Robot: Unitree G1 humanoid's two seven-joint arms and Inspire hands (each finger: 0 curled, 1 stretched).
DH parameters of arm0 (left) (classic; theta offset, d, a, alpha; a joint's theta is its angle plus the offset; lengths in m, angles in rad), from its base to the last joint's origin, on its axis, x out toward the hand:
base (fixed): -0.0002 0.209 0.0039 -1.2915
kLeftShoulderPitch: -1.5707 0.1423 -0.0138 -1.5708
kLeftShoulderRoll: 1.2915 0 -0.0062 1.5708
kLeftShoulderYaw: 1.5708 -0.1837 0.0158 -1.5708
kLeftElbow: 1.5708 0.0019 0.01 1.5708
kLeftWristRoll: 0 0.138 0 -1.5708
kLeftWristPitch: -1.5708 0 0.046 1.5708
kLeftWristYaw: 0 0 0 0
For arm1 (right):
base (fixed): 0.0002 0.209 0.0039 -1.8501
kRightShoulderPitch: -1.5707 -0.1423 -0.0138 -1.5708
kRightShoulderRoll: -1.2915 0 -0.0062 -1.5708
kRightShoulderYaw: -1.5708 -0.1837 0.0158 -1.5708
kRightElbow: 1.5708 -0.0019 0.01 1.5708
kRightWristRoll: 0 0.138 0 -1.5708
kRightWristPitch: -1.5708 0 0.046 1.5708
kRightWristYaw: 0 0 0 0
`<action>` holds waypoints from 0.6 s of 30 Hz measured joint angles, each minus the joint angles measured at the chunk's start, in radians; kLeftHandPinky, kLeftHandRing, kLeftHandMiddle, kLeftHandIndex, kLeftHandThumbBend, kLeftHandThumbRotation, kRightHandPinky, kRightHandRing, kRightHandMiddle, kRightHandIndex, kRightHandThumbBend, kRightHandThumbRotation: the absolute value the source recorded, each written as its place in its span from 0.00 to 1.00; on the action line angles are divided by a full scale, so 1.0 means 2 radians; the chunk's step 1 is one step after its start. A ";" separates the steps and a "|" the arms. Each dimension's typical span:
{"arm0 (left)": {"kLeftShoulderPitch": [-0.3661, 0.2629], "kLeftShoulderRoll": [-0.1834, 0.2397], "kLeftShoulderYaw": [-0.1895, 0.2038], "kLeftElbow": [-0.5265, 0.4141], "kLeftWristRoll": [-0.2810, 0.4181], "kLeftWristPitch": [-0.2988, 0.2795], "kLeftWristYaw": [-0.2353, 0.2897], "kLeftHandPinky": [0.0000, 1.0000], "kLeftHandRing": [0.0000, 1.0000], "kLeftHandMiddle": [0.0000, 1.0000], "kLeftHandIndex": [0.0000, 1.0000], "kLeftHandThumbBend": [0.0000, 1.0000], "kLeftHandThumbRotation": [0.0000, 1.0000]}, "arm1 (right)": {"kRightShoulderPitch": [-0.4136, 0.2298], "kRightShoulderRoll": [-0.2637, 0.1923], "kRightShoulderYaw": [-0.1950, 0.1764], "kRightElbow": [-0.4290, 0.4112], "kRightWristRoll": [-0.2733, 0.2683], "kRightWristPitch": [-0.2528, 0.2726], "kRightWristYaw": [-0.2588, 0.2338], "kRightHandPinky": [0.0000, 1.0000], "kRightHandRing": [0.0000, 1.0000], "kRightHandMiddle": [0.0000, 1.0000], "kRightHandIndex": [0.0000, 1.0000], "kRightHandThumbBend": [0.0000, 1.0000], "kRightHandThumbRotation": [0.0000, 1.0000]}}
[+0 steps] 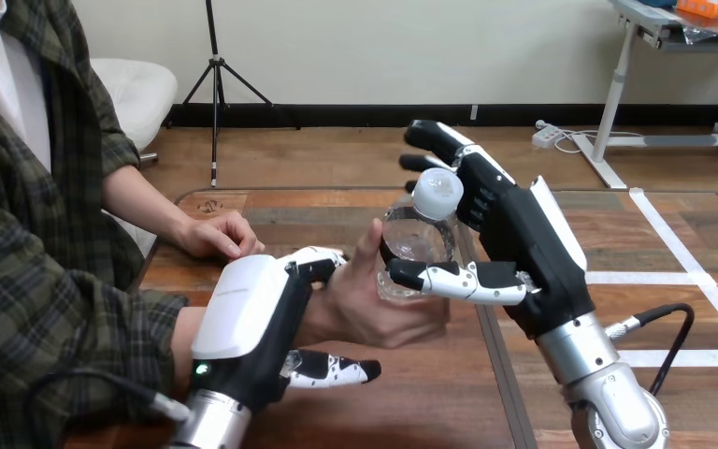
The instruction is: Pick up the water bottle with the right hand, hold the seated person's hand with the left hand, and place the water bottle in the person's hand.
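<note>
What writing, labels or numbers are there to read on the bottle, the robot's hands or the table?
None can be read.
The clear plastic water bottle, white cap: no label shows.
White shells of left hand and right hand: no print shows.
A small dark mark on the brown wooden table: too blurred to read.

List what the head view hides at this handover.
- Head view, water bottle base: behind the person's hand at the bottle and the right hand's thumb.
- Head view, the person's wrist: covered by the left hand's white back.
- Head view, right forearm and left forearm: cut off by the bottom edge.
</note>
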 measured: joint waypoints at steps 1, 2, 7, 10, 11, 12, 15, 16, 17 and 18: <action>0.000 0.003 0.001 0.001 -0.007 -0.005 -0.005 0.94 0.96 0.98 0.98 0.98 0.04 | 0.001 0.000 0.000 -0.001 0.000 0.000 0.000 0.85 0.89 0.92 0.90 0.79 0.09; 0.000 0.005 0.003 0.001 -0.012 -0.009 -0.010 0.95 0.97 0.98 0.98 0.98 0.06 | 0.002 -0.001 0.000 -0.002 0.000 0.000 0.000 0.85 0.90 0.92 0.90 0.79 0.09; -0.001 0.014 0.009 0.005 -0.037 -0.030 -0.031 0.99 0.99 1.00 1.00 1.00 0.12 | 0.007 -0.002 0.000 -0.007 0.001 0.000 0.000 0.86 0.91 0.93 0.91 0.79 0.11; -0.001 0.017 0.012 0.009 -0.051 -0.043 -0.041 0.99 1.00 1.00 1.00 1.00 0.16 | 0.009 -0.002 0.000 -0.010 0.001 0.000 0.000 0.87 0.91 0.93 0.91 0.79 0.11; -0.001 0.018 0.013 0.010 -0.056 -0.048 -0.044 1.00 1.00 1.00 1.00 1.00 0.17 | 0.010 -0.002 0.000 -0.010 0.001 0.000 0.000 0.87 0.91 0.93 0.92 0.78 0.11; 0.000 0.018 0.013 0.012 -0.063 -0.054 -0.047 1.00 1.00 1.00 1.00 1.00 0.18 | 0.010 -0.002 0.000 -0.011 0.001 0.000 0.000 0.87 0.92 0.93 0.92 0.78 0.12; 0.000 0.018 0.014 0.017 -0.080 -0.069 -0.056 1.00 1.00 1.00 1.00 1.00 0.23 | 0.012 -0.002 0.000 -0.012 0.002 0.000 0.000 0.88 0.92 0.94 0.92 0.78 0.12; 0.000 0.018 0.014 0.019 -0.087 -0.074 -0.060 1.00 1.00 1.00 1.00 1.00 0.24 | 0.013 -0.002 0.000 -0.012 0.002 0.000 0.000 0.88 0.92 0.94 0.93 0.78 0.13; 0.000 0.018 0.014 0.021 -0.093 -0.079 -0.064 1.00 1.00 1.00 1.00 1.00 0.25 | 0.014 -0.002 0.000 -0.012 0.002 0.000 0.000 0.88 0.92 0.94 0.93 0.78 0.13; 0.000 0.018 0.014 0.022 -0.101 -0.085 -0.068 1.00 1.00 1.00 1.00 1.00 0.26 | 0.014 -0.002 0.000 -0.013 0.003 0.000 0.000 0.89 0.93 0.94 0.93 0.78 0.13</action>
